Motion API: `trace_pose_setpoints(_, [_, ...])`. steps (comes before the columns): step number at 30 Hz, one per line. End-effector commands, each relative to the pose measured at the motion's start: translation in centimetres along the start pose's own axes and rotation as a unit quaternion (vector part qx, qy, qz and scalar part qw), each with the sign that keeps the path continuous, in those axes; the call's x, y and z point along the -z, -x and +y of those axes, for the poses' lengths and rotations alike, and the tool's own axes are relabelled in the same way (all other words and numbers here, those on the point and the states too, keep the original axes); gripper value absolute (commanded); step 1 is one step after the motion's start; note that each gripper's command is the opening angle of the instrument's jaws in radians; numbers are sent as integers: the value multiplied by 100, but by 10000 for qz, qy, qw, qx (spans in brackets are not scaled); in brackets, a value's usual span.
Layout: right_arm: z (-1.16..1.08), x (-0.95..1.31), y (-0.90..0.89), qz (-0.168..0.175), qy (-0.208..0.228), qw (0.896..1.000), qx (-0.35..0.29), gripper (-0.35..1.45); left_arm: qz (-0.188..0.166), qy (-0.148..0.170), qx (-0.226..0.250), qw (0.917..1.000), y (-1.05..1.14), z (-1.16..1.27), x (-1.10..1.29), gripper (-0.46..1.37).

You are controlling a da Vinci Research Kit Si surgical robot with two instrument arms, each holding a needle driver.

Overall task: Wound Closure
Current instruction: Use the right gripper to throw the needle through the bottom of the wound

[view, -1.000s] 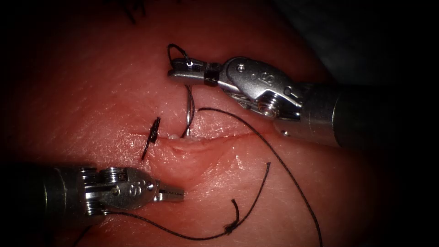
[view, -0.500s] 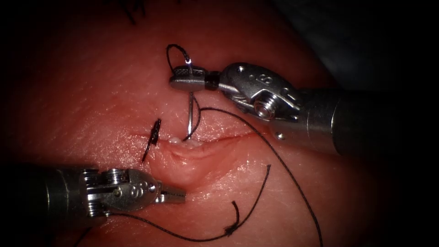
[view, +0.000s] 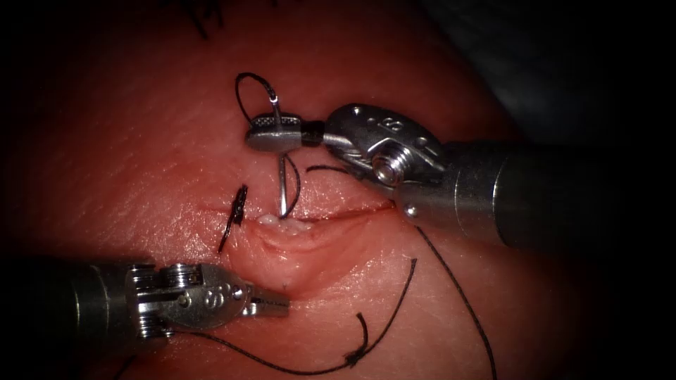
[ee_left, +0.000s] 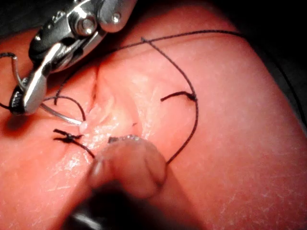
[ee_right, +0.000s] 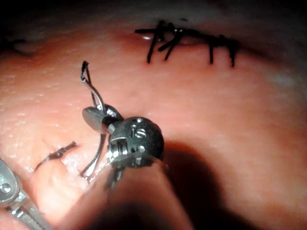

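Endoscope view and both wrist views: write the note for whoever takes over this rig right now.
Right tool: jaws shut on the needle near its thread end, above the cut.
Needle: it goes in at the cut's upper edge and its tip just pokes out of the tissue below the cut; most of the curve is out.
Left tool: below the cut, holds nothing; whether its jaws are open is unclear.
Thread: trails from the needle, loops over the right tool and lies slack across the lower tissue with a knot.
Done: one stitch at the cut's left end.
Left: the cut to the right of it gapes, unclosed.
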Motion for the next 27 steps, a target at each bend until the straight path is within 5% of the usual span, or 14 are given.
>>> trace_pose_setpoints(1, [-2, 1, 3, -9, -20, 10000, -55, -35, 0, 49, -2, 10000, 0, 0, 0, -35])
trace_pose_setpoints(15, [-19, 4, 30, -72, -153, 9981, -597, -35, 2, 48, -51, 10000, -4, -1, -2, -35])
trace_pose_setpoints(27, [-36, 10, 75, -132, -59, 9967, -799, -35, 4, 61, -59, 10000, -3, -2, 0, -35])
